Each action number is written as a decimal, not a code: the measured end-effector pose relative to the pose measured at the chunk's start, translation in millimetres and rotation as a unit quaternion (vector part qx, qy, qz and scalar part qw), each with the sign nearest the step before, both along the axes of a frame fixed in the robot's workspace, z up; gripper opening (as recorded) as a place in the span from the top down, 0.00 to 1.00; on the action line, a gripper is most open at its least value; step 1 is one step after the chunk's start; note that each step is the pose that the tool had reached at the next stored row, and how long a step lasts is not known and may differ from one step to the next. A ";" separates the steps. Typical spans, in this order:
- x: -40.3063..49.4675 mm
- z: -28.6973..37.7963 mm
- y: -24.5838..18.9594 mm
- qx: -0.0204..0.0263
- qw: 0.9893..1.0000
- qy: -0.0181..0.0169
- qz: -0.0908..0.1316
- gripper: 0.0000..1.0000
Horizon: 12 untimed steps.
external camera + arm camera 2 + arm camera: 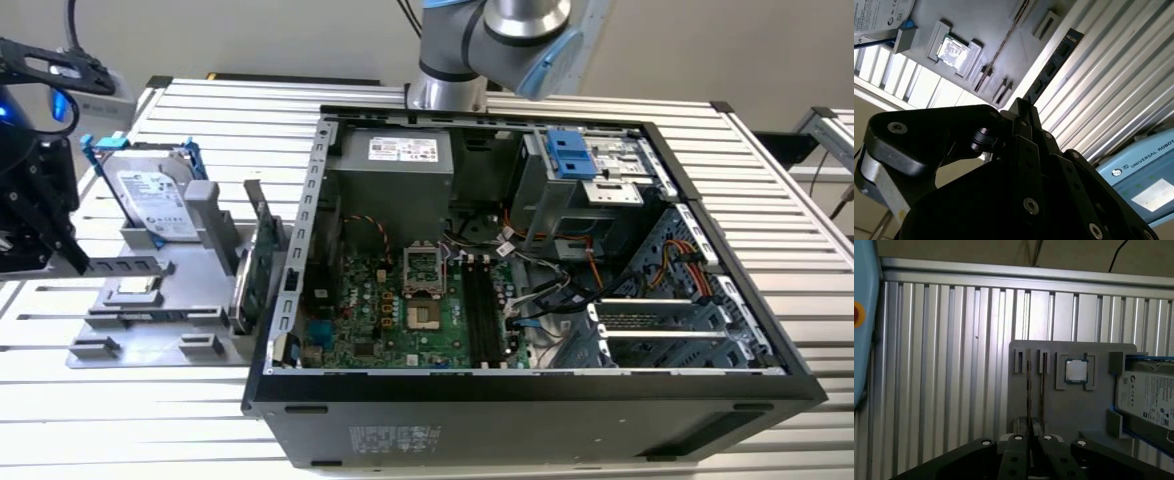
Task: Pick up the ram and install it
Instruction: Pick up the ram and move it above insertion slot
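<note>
One open computer case (534, 395) lies on its side in the middle of the slatted metal table (134, 430), its motherboard facing up with long dark memory slots (483, 310) near the board's centre. At the exterior view's left sits a grey parts fixture (160, 335). It carries an upright hard drive (150, 195) in a blue frame and a green expansion card (267, 250) standing on edge beside the case wall.

The gripper (1021, 104) hangs over this fixture, well apart from the case. Its black fingers (1029, 150) are pressed together near the middle of the ram (1054, 65), which juts out from the tips as a narrow dark stick with chips along its face. The stick stands on its thin edge, its long axis about level with the table. In the exterior view one end points toward that view's right, toward the case.

Much of the grip is hard to read. The finger bodies cover the clamped middle in both wrist views, and in the first wrist view the stick is a fine edge-on line that blends with the fixture's narrow slots. Whether its lower edge rests in the fixture or hangs just above it cannot be told. Nearby, the small square processor (1076, 371) lies flat in its own pocket, between the slots and the hard drive.
</note>
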<state>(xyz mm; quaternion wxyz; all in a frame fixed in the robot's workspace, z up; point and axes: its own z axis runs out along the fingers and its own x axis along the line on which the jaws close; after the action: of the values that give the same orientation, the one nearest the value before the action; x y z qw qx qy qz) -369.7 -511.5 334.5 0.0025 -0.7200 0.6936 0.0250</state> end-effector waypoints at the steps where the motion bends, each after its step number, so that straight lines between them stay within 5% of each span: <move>1: 0.0 0.9 0.0 0.000 1.000 0.000 0.000 1.00; 12: 0.0 6.1 0.0 0.000 1.000 0.000 -0.001 1.00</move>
<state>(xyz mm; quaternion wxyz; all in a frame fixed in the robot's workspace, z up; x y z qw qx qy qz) -369.7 -511.6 340.6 0.0027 -0.7196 0.6940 0.0250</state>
